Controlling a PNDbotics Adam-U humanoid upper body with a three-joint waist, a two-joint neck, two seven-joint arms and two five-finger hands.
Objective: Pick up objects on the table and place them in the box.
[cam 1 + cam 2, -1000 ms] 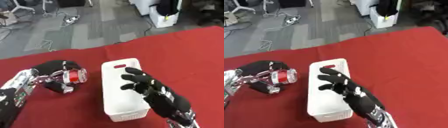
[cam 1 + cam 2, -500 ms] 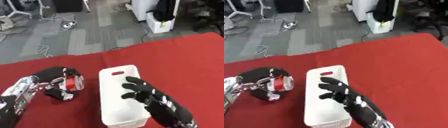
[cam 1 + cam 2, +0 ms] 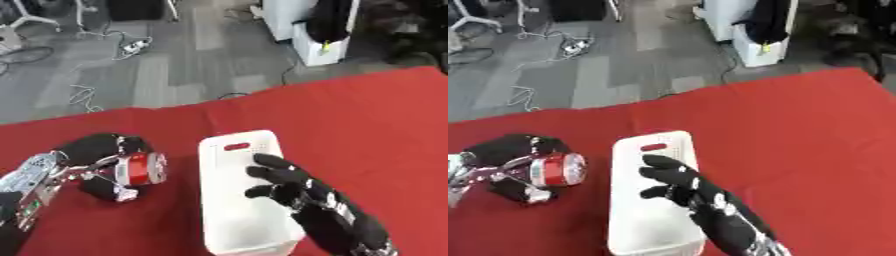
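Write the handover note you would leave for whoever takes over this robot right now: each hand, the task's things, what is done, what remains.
Left hand: curled round the clear bottle with the red label, beside the white box on the red table.
Right hand: open, fingers spread over the box.
Done: bottle grasped.
Left: carry the bottle over the box and release it inside.

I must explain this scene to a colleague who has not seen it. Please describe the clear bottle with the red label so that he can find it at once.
Start at the red table and find the long white box in its near middle. Just to the left of the box, the robot's left hand is curled round the bottle, which lies on its side. It is the only red and clear thing with a round shape there.
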